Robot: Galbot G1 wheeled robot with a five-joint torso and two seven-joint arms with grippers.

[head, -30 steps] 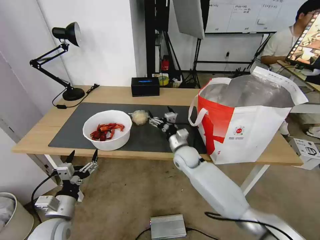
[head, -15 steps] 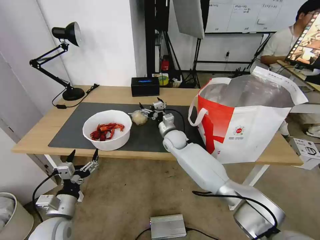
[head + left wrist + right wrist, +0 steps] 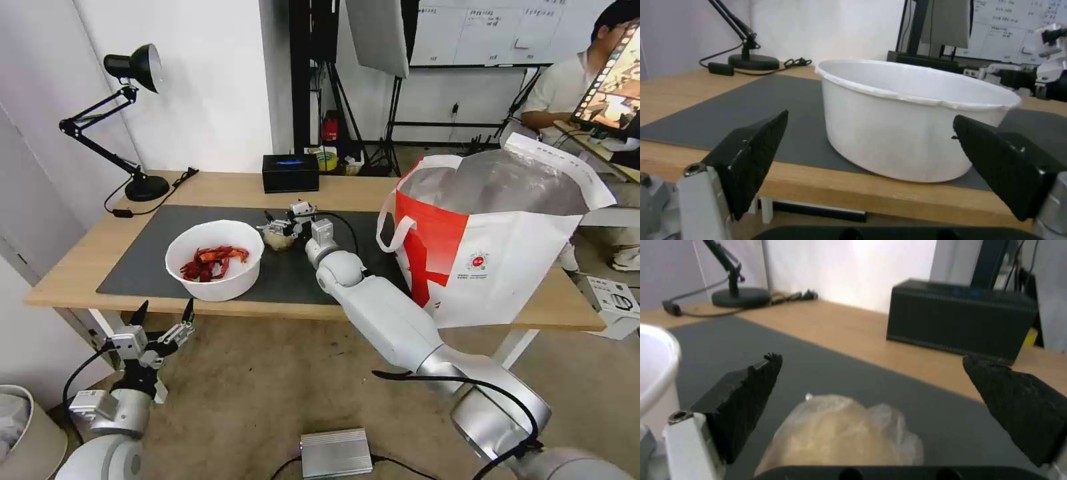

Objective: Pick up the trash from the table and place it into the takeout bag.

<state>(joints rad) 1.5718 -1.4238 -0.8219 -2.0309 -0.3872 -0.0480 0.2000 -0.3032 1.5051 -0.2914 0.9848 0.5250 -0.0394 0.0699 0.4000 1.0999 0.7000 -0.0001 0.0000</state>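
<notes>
Reaching left across the mat, the right pincer [image 3: 280,223] had moved within a second to straddle the knotted bag [image 3: 840,436], jaws spread, ready to grasp. The left pincer [image 3: 163,325] hung released in front of the table [image 3: 80,257].

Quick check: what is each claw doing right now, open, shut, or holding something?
Left claw: open, empty, in front of the table edge facing the bowl.
Right claw: open, around the small clear bag, not yet gripping.

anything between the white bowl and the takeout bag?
Head view: the small knotted clear bag on the mat, with the open right gripper over it, between bowl and takeout bag.
</notes>
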